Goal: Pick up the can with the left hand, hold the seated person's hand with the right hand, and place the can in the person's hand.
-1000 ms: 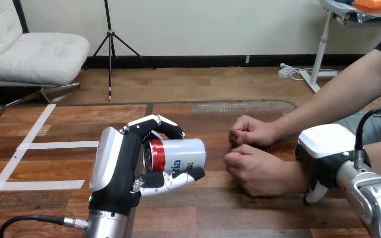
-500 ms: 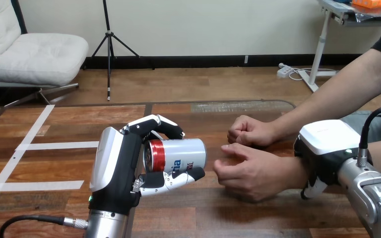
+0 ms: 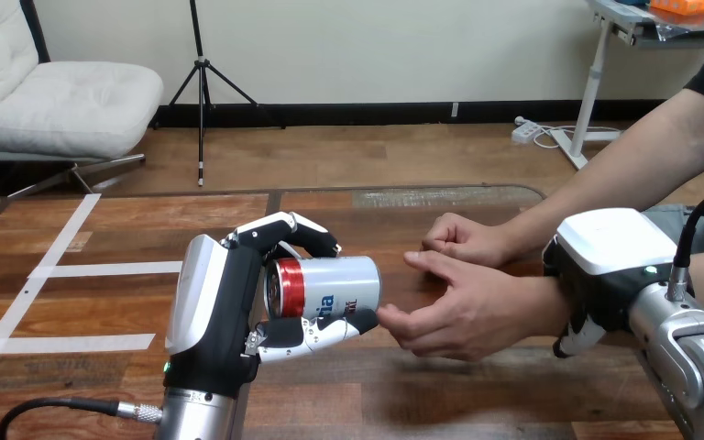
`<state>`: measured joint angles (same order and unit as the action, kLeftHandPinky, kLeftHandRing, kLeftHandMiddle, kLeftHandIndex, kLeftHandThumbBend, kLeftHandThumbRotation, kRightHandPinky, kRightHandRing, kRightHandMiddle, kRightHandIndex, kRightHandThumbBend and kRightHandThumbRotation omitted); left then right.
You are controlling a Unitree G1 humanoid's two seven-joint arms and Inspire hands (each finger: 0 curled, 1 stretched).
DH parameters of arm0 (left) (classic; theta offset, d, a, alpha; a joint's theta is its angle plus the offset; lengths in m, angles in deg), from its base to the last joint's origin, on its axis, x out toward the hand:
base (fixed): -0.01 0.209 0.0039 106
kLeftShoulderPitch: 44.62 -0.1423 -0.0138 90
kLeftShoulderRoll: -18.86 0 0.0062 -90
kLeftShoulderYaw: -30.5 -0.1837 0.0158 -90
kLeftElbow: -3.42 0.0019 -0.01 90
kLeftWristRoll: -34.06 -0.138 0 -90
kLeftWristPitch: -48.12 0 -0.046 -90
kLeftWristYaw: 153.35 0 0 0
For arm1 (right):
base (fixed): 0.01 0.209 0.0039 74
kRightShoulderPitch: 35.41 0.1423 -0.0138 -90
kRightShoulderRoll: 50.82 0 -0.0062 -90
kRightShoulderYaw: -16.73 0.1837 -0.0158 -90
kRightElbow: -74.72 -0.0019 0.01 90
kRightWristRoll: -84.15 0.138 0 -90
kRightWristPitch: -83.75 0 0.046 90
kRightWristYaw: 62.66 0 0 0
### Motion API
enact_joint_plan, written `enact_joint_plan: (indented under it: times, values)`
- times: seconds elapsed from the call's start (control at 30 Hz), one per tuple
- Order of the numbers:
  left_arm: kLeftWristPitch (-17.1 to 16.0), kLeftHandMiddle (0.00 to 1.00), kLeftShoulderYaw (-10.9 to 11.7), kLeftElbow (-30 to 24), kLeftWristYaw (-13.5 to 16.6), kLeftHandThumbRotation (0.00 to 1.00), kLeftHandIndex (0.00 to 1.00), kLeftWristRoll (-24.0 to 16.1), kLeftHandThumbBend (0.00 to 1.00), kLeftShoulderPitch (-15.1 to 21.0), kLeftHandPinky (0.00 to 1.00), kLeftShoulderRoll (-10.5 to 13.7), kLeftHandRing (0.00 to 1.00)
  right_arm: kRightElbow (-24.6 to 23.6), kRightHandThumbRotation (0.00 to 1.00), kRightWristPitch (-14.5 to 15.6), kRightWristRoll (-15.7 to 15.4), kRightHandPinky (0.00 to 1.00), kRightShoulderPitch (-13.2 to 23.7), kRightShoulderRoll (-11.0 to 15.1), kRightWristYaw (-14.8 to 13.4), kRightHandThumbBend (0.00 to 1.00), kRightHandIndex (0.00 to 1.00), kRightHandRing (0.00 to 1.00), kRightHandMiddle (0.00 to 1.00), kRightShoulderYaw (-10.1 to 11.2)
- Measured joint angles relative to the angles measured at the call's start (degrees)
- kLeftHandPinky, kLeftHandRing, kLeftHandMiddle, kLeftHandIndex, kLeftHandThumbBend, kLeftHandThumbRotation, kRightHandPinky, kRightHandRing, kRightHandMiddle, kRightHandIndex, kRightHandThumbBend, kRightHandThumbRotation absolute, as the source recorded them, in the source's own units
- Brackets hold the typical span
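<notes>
Can [image 3: 330, 286] was on its side, off the bench [image 3: 477, 394], clamped in the left robot hand [image 3: 225, 316]: fingers [image 3: 293, 227] curled over it, thumb under; free end pointed at the person; right robot hand [image 3: 600, 275] sat over the person's wrist [image 3: 533, 307] with a finger curled down the near side, so it read as wrapped round the wrist; person's near hand [image 3: 463, 307] was open toward the can, fingertips just beside its end; contact or not, couldn't tell; person's far hand [image 3: 458, 240] was a fist behind it. My read: handover step; pick and hold done, placement not yet. Next move calls for a short push of the can into the open palm; loosen the left fingers only once the person's fingers close, else it drops to the bench.
</notes>
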<state>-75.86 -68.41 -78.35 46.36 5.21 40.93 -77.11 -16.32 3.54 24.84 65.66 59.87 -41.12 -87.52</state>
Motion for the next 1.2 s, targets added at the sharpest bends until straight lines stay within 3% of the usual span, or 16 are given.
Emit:
enact_joint_plan:
  times: [0.2,0.67,1.2]
  values:
    - [0.0,0.41,0.0,0.0,0.0,0.0,0.44,-0.1,0.73,0.0,0.3,0.0,0.36,-0.8,0.0,-0.1,0.2,0.18,-0.1,0.0,-0.5,0.71,0.44,0.28,0.38,0.2]
    - [0.2,0.41,0.0,0.0,-0.5,0.0,0.44,0.0,0.72,0.0,0.3,0.0,0.36,-2.4,0.0,0.0,0.7,0.21,-0.1,0.0,-0.6,0.83,0.47,0.29,0.39,0.8]
    - [0.3,0.42,0.0,0.0,-3.4,0.0,0.44,0.7,0.71,0.1,0.3,0.4,0.36,-4.9,0.0,0.4,0.9,0.2,-0.5,0.0,-0.5,0.82,0.47,0.29,0.38,1.1]
